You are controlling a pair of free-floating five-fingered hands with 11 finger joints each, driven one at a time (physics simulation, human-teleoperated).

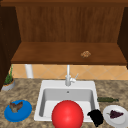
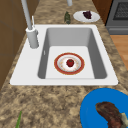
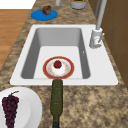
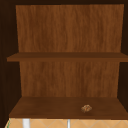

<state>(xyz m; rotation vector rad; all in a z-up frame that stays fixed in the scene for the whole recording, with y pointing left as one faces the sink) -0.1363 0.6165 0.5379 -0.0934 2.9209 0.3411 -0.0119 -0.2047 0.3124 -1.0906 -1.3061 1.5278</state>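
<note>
Robot hand (image 1: 96,117): right one, black, at the sink's front right corner, just left of the white plate; fingers look bunched together, but whether curled or holding anything cannot be told.
Red ball (image 1: 67,114): large, nearest the front camera, in front of the basin.
White plate (image 1: 117,120): on the worktop (image 1: 27,92) right of the sink, carries a grape bunch (image 1: 115,114).
Blue plate (image 1: 18,110): on the worktop left of the sink, brown food piece (image 1: 16,106) on it.
Bottle (image 1: 107,99): dark green, lying flat on the worktop behind the white plate.
Sink (image 2: 24,60): white; a red-rimmed dish (image 2: 69,63) on the basin floor with a small red fruit (image 2: 70,62) at its centre.
Tap (image 1: 68,76): upright at the sink's back edge.
Plant pot (image 1: 8,83): far left on the worktop.
Shelf (image 1: 50,53): wooden, above the sink, small brown lump (image 1: 85,54) towards its right.
</note>
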